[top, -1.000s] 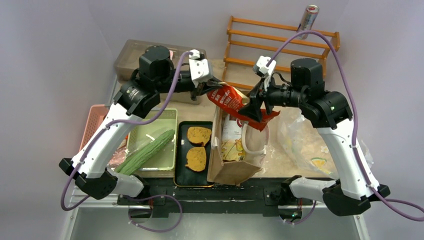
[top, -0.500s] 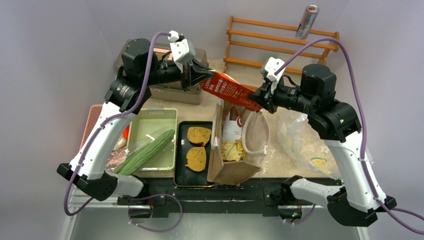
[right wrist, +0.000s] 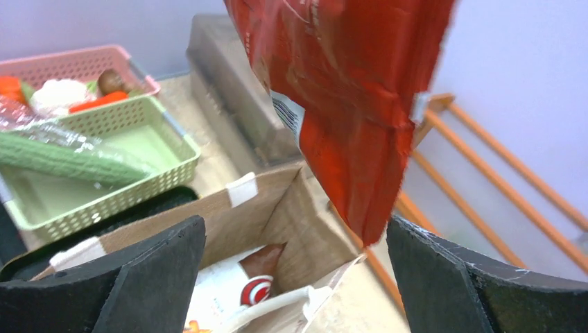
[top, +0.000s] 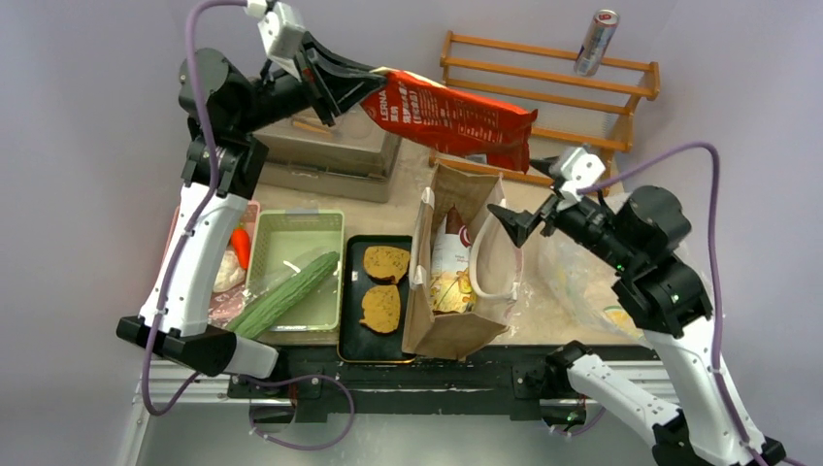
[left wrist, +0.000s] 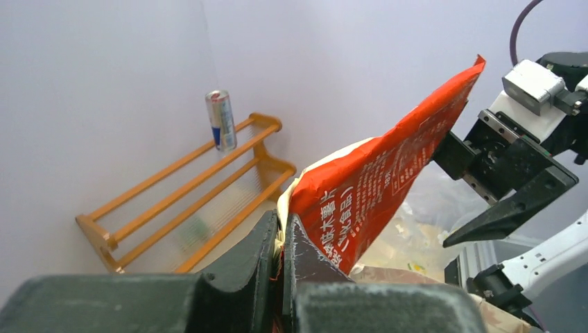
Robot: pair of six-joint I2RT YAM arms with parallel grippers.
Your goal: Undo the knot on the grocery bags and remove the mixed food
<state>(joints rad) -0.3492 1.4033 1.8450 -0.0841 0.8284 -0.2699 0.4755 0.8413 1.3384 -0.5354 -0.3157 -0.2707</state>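
Snack packet (top: 451, 116) out of paper bag (top: 456, 330): risen well above the bag mouth over the last second. Left gripper (top: 361, 89) clenched on one end, packet body stretching out ahead of its fingertips. Right gripper (top: 507, 223) released from the other end, jaws spread wide, packet corner hanging just above and ahead, bag mouth below. More contents inside bag, probably packets; labels half hidden. Toast slices (top: 385, 262) and cucumber (top: 286, 294) already out.

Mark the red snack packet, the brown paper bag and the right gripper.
red snack packet (top: 451, 112): top external view, middle of its printed face.
brown paper bag (top: 456, 335): top external view, near outer wall.
right gripper (top: 501, 222): top external view, between its open fingertips.
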